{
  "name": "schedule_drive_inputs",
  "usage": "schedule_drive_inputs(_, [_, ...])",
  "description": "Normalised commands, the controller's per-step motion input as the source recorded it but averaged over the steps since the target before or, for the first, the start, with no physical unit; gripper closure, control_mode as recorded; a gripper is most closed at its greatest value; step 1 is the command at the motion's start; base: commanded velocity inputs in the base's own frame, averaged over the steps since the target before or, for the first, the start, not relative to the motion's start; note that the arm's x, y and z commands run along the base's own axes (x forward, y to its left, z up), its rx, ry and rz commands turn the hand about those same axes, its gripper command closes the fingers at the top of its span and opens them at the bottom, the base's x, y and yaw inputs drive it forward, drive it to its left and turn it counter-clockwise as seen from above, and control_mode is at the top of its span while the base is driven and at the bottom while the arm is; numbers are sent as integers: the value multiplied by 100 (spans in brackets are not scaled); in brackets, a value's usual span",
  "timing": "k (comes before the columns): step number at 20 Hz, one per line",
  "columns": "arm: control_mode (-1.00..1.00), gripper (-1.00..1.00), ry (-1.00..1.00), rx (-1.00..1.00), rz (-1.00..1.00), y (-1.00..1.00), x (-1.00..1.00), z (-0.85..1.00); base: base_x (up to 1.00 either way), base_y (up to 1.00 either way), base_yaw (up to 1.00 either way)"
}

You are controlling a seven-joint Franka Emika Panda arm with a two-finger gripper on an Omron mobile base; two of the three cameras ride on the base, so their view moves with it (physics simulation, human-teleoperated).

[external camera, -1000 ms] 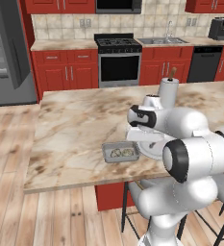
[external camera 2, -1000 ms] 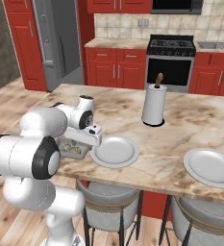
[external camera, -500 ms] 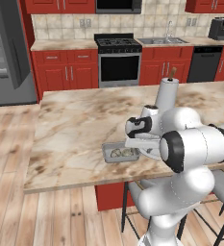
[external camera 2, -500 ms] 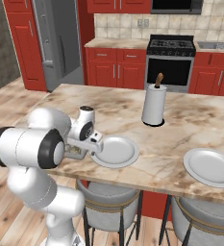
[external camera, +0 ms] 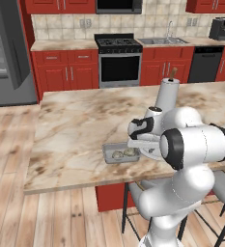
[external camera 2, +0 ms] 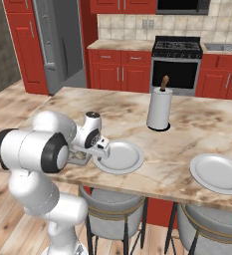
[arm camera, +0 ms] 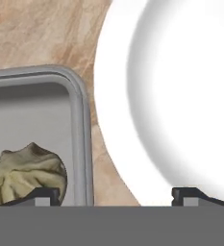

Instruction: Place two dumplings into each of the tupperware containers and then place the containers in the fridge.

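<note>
A grey tupperware container [external camera: 109,155] sits near the island's front edge with two tan dumplings [external camera: 117,155] side by side in it. My gripper [external camera: 136,146] hangs low over the container's right end, pointing down. In the hand view the gripper [arm camera: 116,197] is open and straddles the container's rim [arm camera: 80,120]. One fingertip [arm camera: 42,195] is inside above a dumpling [arm camera: 22,173], the other over the white plate [arm camera: 180,96]. In the right base view my arm hides most of the container [external camera 2: 80,156]. The fridge [external camera: 10,43] stands at the far left.
A round white plate [external camera 2: 118,157] lies right beside the container, and a second plate [external camera 2: 219,172] is further right. A paper towel roll [external camera 2: 160,109] stands mid-island. Two stools [external camera 2: 112,209] sit under the front edge. Stove and red cabinets line the back wall.
My hand has come down toward the container's right end, and the elbow has swung lower. The container, dumplings and plates have stayed where they were.
</note>
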Motion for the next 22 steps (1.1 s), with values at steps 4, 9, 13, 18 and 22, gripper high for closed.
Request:
schedule_drive_inputs(4, [-100, -100, 0, 0, -3, 0, -30, 0, 0, 0, 0])
schedule_drive_inputs(9, [-100, -100, 0, 0, -5, 0, -45, 0, 0, 0, 0])
schedule_drive_inputs(13, [-100, -100, 0, 0, -8, 0, -11, -2, 0, 0, 0])
schedule_drive_inputs(18, [-100, -100, 0, 0, -7, 0, 10, -1, 0, 0, 0])
schedule_drive_inputs(22, [-100, -100, 0, 0, -8, 0, 23, -4, 0, 0, 0])
